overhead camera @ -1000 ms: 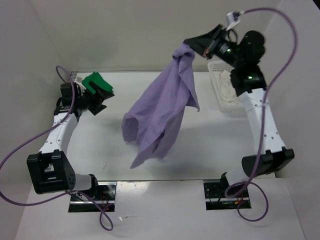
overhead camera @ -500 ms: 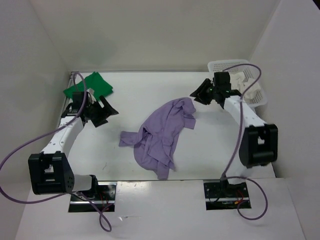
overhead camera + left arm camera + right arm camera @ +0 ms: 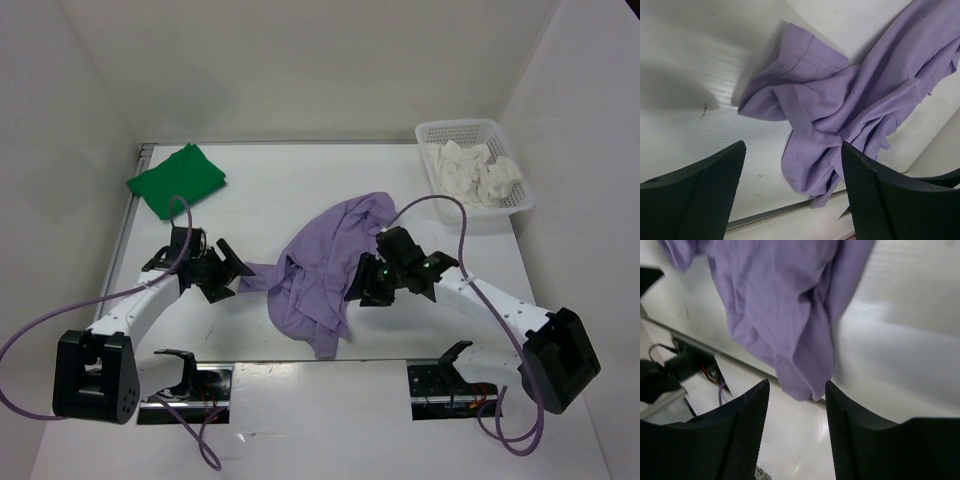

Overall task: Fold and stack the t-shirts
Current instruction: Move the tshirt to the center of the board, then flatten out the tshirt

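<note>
The light purple t-shirt lies crumpled mid-table, its lower end reaching the near edge. My left gripper hovers low at the shirt's left sleeve, open and empty; in the left wrist view the purple t-shirt spreads beyond the left gripper. My right gripper sits at the shirt's right side, open and empty; in the right wrist view the purple t-shirt lies just past the right gripper. The green t-shirt lies folded at the back left. The white t-shirt is bunched in the basket.
A white mesh basket stands at the back right corner. The table's near edge runs just below the shirt's lower tip. White walls close in the table at the back and sides.
The right gripper opened and let go of the purple t-shirt, which dropped from hanging in the air into a heap on the table. Both arms swung down and inward beside it.
</note>
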`<state>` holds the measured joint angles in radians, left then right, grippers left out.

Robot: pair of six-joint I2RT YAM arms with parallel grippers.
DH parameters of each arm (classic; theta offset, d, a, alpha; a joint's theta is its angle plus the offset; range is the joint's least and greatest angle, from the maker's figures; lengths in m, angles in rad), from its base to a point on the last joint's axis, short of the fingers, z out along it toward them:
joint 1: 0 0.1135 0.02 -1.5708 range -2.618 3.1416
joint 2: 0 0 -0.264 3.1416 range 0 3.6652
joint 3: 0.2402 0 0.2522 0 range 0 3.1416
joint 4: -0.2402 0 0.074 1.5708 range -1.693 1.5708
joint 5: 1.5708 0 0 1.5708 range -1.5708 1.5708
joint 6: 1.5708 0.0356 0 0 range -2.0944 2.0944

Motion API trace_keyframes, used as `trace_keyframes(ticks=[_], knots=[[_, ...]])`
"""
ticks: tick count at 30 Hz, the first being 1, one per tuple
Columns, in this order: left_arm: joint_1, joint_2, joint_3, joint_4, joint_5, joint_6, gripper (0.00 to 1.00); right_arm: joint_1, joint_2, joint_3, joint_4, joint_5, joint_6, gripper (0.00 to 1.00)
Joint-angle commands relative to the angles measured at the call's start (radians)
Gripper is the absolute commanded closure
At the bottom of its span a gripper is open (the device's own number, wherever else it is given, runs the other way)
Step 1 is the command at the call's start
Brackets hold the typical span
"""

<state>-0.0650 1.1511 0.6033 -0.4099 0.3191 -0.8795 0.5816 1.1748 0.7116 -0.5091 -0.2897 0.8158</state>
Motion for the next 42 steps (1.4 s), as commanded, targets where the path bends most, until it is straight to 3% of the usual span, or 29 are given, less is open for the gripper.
trace_keyframes(ticks=[1, 6, 10, 16, 20, 22, 25, 26, 28, 32, 35, 38, 41, 42], knots=[[-0.036, 0.057, -0.011, 0.106, 0.023, -0.058, 0.17, 0.09, 0.016, -0.012, -0.035, -0.009, 0.023, 0.45], [-0.067, 0.099, 0.021, 0.14, -0.031, -0.069, 0.27, 0.234, 0.065, -0.014, -0.025, -0.009, 0.034, 0.42], [-0.076, 0.133, 0.042, 0.16, -0.031, -0.078, 0.32, 0.248, 0.135, -0.004, -0.034, 0.012, 0.034, 0.42], [-0.094, 0.16, 0.053, 0.16, -0.031, -0.088, 0.42, 0.248, 0.147, -0.014, -0.019, 0.115, 0.092, 0.5], [-0.094, 0.151, 0.053, 0.151, -0.031, -0.098, 0.53, 0.248, 0.18, -0.026, 0.0, 0.135, 0.103, 0.63], [-0.094, 0.142, 0.053, 0.151, -0.031, -0.098, 0.63, 0.248, 0.204, -0.017, 0.012, 0.146, 0.103, 0.66], [-0.094, 0.133, 0.064, 0.142, -0.031, -0.107, 0.75, 0.248, 0.233, -0.006, 0.021, 0.135, 0.094, 0.83], [-0.094, 0.133, 0.064, 0.141, -0.04, -0.107, 0.78, 0.248, 0.233, 0.005, 0.021, 0.135, 0.094, 0.95], [-0.094, 0.122, 0.093, 0.105, -0.049, -0.093, 0.9, 0.248, 0.162, 0.031, 0.009, 0.152, 0.094, 1.0], [-0.094, 0.088, 0.196, 0.06, -0.077, -0.075, 1.0, 0.206, 0.033, 0.274, -0.124, 0.239, 0.048, 1.0], [-0.094, 0.088, 0.303, 0.04, -0.077, -0.062, 1.0, 0.146, 0.023, 0.507, -0.219, 0.291, -0.026, 1.0], [-0.021, 0.088, 0.418, -0.012, -0.064, -0.012, 1.0, 0.084, 0.023, 0.726, -0.273, 0.32, -0.082, 1.0], [0.123, 0.05, 0.569, -0.087, -0.064, 0.071, 1.0, 0.075, 0.032, 0.967, -0.331, 0.389, -0.128, 1.0], [0.217, 0.039, 0.616, -0.119, -0.046, 0.088, 1.0, 0.075, 0.042, 1.032, -0.362, 0.408, -0.142, 1.0]])
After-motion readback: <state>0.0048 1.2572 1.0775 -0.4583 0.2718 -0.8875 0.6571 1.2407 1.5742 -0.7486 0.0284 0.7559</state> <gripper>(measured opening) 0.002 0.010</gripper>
